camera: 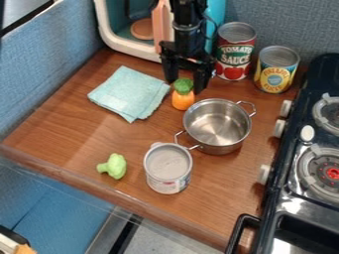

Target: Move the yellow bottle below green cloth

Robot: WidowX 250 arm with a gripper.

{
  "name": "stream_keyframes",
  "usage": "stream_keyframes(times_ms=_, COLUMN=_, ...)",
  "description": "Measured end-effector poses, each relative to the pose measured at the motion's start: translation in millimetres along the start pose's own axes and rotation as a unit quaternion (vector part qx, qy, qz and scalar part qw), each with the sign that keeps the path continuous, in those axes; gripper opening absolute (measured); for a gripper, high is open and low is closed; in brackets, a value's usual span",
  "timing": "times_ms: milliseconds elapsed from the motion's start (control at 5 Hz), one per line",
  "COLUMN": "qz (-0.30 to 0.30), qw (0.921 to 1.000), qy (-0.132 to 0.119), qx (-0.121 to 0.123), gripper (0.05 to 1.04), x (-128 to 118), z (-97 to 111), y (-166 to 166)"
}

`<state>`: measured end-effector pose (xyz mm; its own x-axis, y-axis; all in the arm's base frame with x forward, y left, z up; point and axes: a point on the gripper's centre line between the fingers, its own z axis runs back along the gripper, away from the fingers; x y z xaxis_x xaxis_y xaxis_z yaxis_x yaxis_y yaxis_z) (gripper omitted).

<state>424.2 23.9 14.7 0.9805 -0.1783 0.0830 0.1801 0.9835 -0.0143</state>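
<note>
- Between your claw's two black fingers, at their tips, stood the green top of the task's thing, a small orange, bottle-shaped plastic toy; its orange body sat upright on the counter just below the tips.
- Your claw's fingers were apart, pointing down, one on either side of that green top; you could not tell whether either one touched it.
- Left of your claw, as the camera looked, lay the folded pale green cloth, flat on the brown wooden counter and near the toy.
- On the camera's side of your claw and a little to the right, just beside the toy, you had a shiny steel pot with two loop handles.
- Farther from your claw, past the pot's near handle, stood a silver metal can with a pale label.
- Well apart from your claw, toward the counter's front edge, lay a light green toy broccoli.
- Right of your claw stood a red, white and green tin can, then a yellow-labelled tin can.
- Behind your claw was a white-framed toy oven; well to its right, you had the black stove.
</note>
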Motion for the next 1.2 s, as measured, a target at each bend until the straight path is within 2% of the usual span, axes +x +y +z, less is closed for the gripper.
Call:
stream_keyframes(times_ms=200, qz=-0.005, qw=1.0000, qy=0.003, qx=0.000, gripper=0.665, x=-1.0, z=-1.3, y=0.2)
stream_keyframes(times_ms=400, qz=-0.010, qw=0.9999, qy=0.004, qx=0.000, gripper=0.589, x=-1.3, z=-1.6, y=-0.1)
stream_keyframes(times_ms=600, qz=-0.007, qw=1.0000, qy=0.001, qx=-0.001, gripper=0.589, x=-3.7, z=3.2, y=2.7)
stream_keyframes(times_ms=800, qz=0.029, qw=0.9987, qy=-0.040, qx=0.010, gripper=0.589, x=-10.1, z=47.1, y=19.8)
stream_keyframes(times_ms=1000, qz=0.067, qw=0.9972, qy=-0.031, qx=0.010, gripper=0.589, x=-42.7, z=55.2, y=36.8)
stream_keyframes(times_ms=1200, qz=0.096, qw=0.9951, qy=-0.014, qx=0.019, gripper=0.589, x=-83.6, z=60.8, y=49.1)
